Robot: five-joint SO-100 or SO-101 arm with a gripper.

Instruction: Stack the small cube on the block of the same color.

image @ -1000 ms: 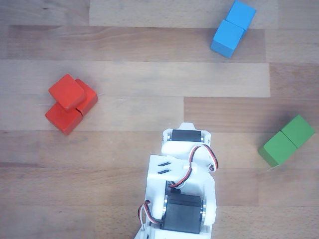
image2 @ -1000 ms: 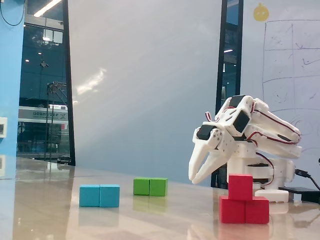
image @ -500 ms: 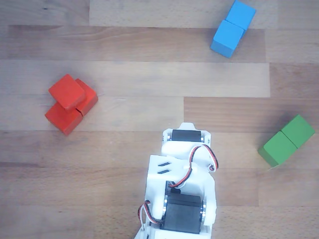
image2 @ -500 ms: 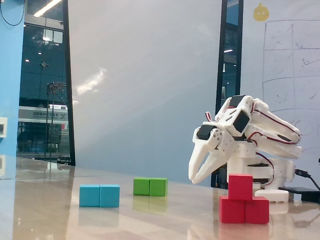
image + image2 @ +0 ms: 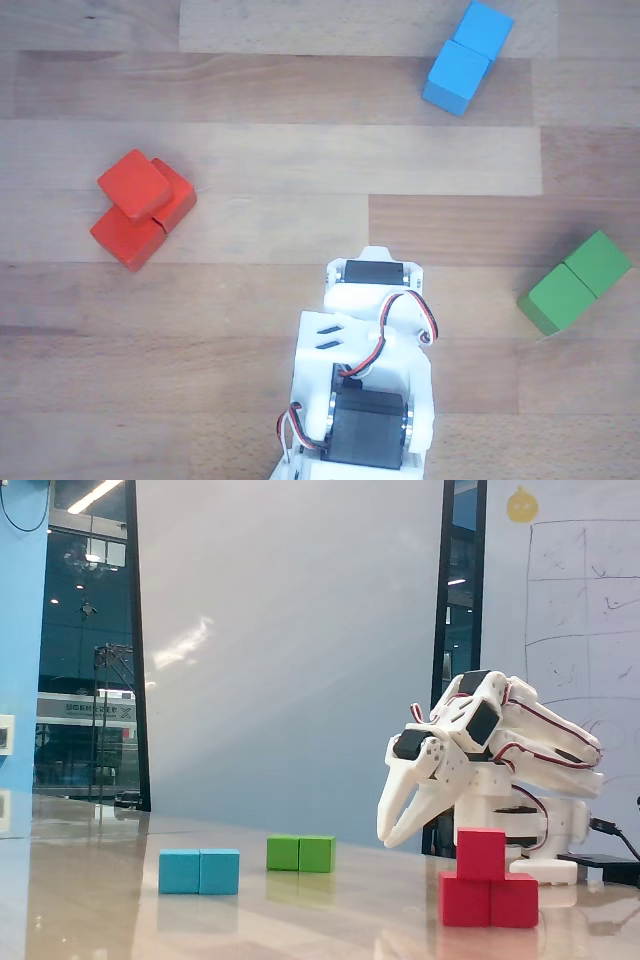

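The small red-orange cube [image 5: 133, 185] sits on top of the red-orange oblong block [image 5: 128, 240] at the left of the other view, over its middle seam and turned a little relative to it. In the fixed view the cube [image 5: 481, 852] rests centred on the block [image 5: 490, 900]. My gripper [image 5: 388, 838] hangs folded back, fingers pointing down, shut and empty, behind and to the left of the stack and apart from it. In the other view only the folded arm [image 5: 365, 370] shows, at bottom centre; the fingertips are hidden under it.
A blue oblong block [image 5: 467, 57] lies at the top right and a green oblong block [image 5: 575, 282] at the right edge. In the fixed view the blue [image 5: 199, 871] and green [image 5: 301, 853] blocks lie left of the stack. The table is wooden.
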